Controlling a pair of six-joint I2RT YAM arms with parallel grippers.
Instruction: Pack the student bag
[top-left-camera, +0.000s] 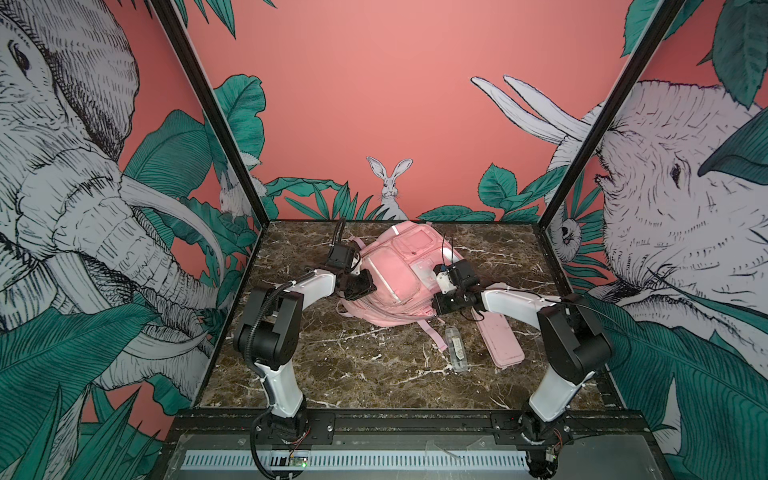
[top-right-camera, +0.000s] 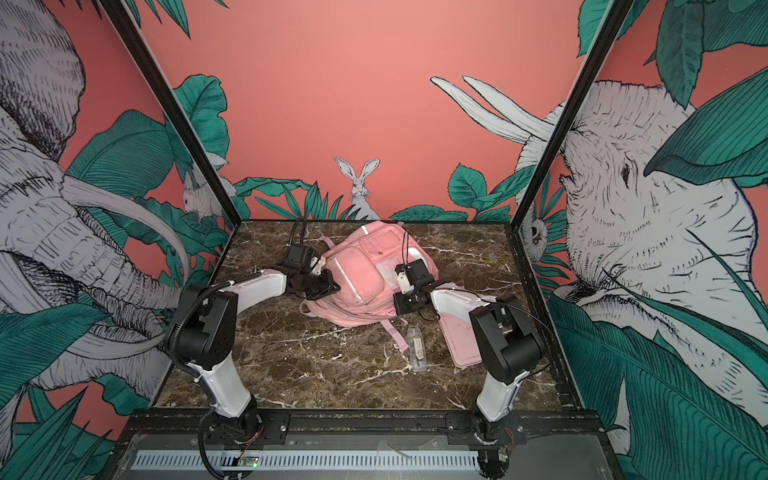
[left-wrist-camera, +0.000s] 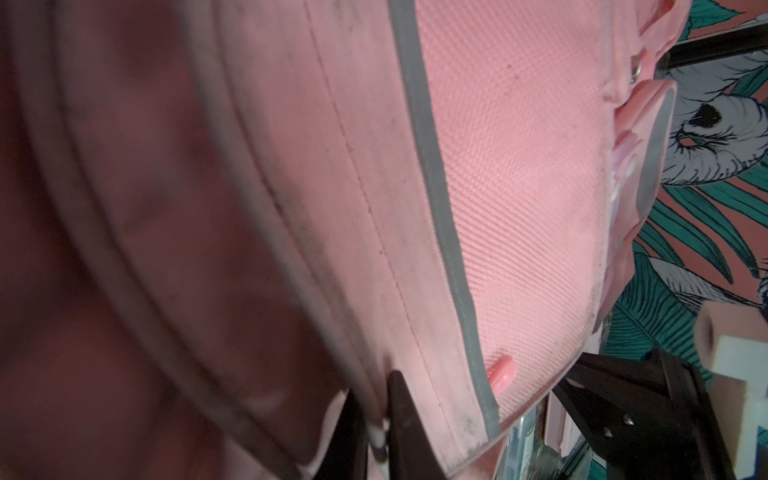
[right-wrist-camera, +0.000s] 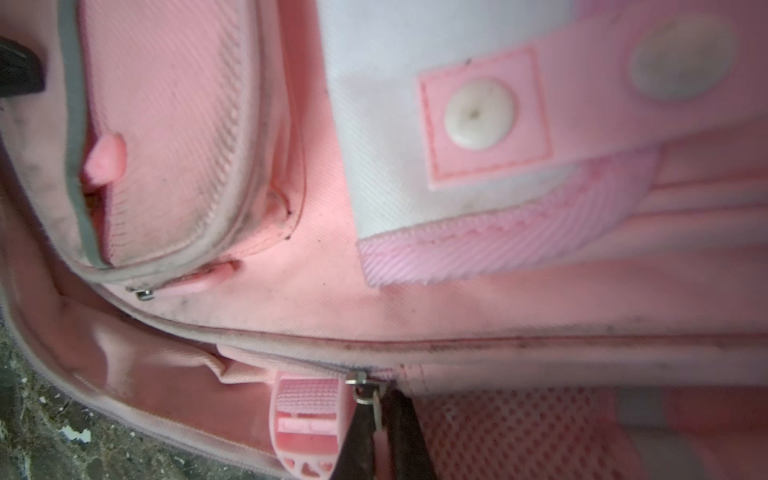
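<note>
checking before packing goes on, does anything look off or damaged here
Nothing spilled or broken. The backpack lies slumped and skewed, dark grime marks its seams, and a strap trails loose across the table.

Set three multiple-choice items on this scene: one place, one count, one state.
1. The pencil case lies:
A. on top of the bag
B. on the table, right of the bag
C. inside the bag

2. Loose items lying beside the bag:
A. one
B. two
C. four

3. The right gripper is:
A. wide open
B. shut on the zip
C. holding the pencil case

Key:
1. B: both top views show it flat on the table.
2. B: only the pencil case and a clear case lie there.
3. B: the right wrist view shows its jaws closed on the zip.
</note>
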